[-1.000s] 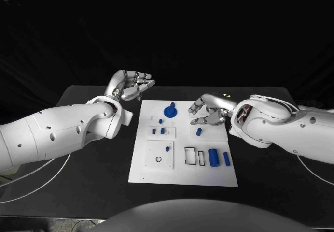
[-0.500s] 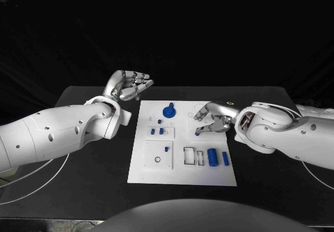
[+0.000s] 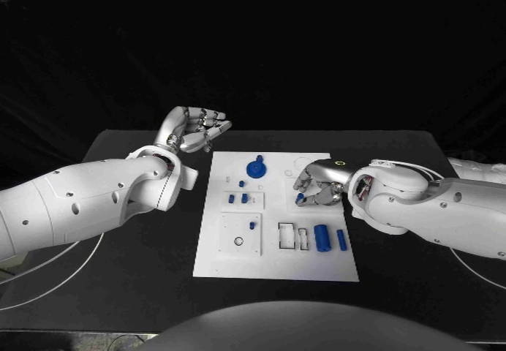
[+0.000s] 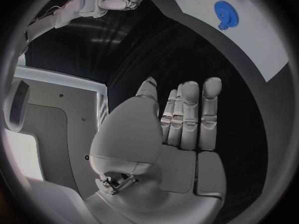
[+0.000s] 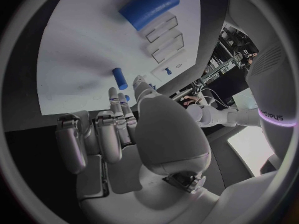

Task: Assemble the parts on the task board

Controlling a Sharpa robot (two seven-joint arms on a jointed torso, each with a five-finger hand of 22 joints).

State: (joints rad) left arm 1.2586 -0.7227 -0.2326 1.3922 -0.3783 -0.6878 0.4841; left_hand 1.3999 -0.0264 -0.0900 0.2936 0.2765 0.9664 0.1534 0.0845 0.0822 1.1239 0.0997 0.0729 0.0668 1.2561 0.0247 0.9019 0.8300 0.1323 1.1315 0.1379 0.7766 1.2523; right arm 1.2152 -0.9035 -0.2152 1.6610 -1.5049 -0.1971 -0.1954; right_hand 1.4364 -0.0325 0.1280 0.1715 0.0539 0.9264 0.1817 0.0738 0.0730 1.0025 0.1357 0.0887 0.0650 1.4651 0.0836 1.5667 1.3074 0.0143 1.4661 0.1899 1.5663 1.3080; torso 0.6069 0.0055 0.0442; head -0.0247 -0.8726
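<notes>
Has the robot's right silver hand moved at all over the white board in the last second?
Yes. The right hand has drawn nearer along the white task board, from beside the blue gear toward the small blue peg.

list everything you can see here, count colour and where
table: one, black, under everything
task board: one, white plate, middle of the table
gear: one, blue, far end of the board
small pegs: several, blue, left middle of the board
small piece: one, blue, at the right hand's fingertips; cannot tell whether it is held
cylinders: two, blue, one thick and one thin, near right of the board
ring: one, dark, near left of the board
left hand: silver, raised past the board's far left corner, holding nothing
right hand: silver, over the board's right middle
</notes>
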